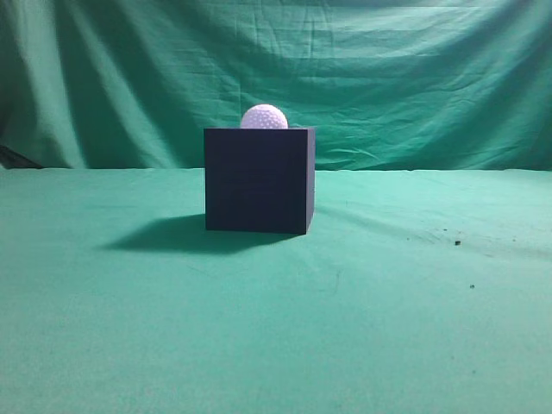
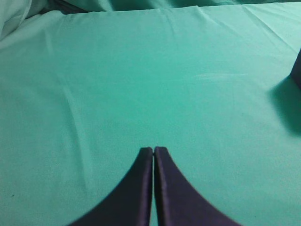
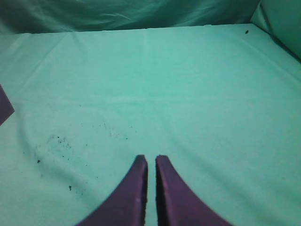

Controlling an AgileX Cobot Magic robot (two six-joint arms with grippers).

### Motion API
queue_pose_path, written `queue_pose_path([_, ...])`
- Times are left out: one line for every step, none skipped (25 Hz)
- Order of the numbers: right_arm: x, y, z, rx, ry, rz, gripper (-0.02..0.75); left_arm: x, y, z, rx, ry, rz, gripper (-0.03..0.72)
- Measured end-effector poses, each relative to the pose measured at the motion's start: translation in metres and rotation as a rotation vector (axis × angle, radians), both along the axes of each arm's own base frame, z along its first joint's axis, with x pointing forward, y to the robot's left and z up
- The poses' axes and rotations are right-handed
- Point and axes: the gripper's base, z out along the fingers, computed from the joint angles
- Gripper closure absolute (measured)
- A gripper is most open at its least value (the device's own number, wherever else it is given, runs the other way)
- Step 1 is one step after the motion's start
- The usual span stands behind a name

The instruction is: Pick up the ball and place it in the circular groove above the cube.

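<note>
Already ball (image 1: pixel 264 117) atop cube (image 1: pixel 258 179), grippers empty

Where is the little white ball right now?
In the exterior view, the ball sits on top of the cube, near the middle of the green cloth.

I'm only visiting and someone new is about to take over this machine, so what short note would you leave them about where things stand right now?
Left gripper: shut, empty, over bare green cloth.
Right gripper: fingers nearly together with a thin gap, empty, also over the cloth.
Neither arm shows in the exterior view.
The ball sits on top of the cube, with its lower part hidden behind the top edge.
Done: the ball appears placed. The groove itself cannot be seen.
Left: apparently nothing, beyond checking the seating from above.
</note>
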Motion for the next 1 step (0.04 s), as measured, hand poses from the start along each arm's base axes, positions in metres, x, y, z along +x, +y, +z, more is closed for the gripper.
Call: queue_pose_path([0.0, 0.0, 0.0, 0.0, 0.0, 0.0, 0.691, 0.0, 0.0, 0.0, 0.0, 0.0, 0.0, 0.688])
